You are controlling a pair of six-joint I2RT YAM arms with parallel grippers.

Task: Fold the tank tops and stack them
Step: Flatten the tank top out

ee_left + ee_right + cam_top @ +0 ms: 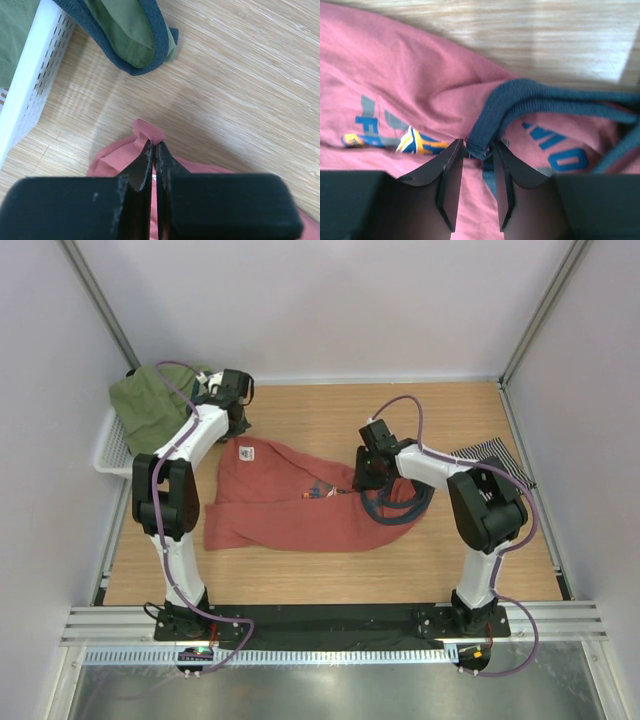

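Wooden table (300,410), pale walls (320,300), salmon tank top (280,510) central. Left gripper (155,145) pinches its edge; right gripper (477,147) straddles its trim (530,100), grip unclear.

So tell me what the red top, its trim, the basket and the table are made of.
The red top looks like soft matte jersey, likely cotton: it creases and drapes. Its trim is ribbed knit, ridges visible. The basket seems white plastic with moulded slots. The table shows pale wood grain, slightly shiny; possibly laminate.

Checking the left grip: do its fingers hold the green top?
No; the left fingers pinch the red top, the green top lies beyond.
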